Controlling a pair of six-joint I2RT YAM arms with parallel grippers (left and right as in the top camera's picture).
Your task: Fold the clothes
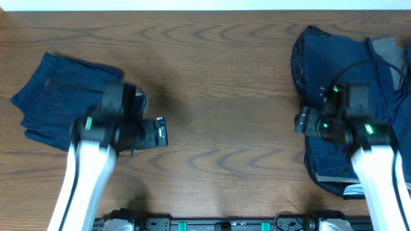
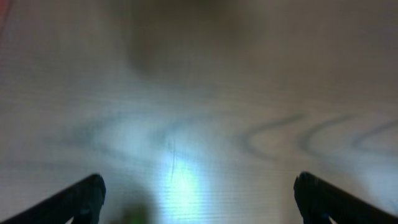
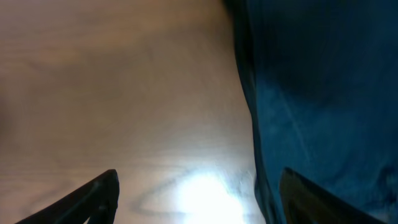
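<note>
Brown wood-grain table [image 1: 218,96], glossy. Left side: navy garment [image 1: 45,96], bundled. Right side: navy pile [image 1: 327,58], rumpled. Both left tool [image 2: 199,185] and right tool [image 3: 199,179] spread wide, empty.

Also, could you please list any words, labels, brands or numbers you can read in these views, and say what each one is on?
No readable text in any view.
Blue garment on the left: no label or print showing.
Pile of dark clothes on the right: none showing.
Rail at the near edge: small green and white marks, too small to read.
Both wrist views: blurred, no lettering.
</note>
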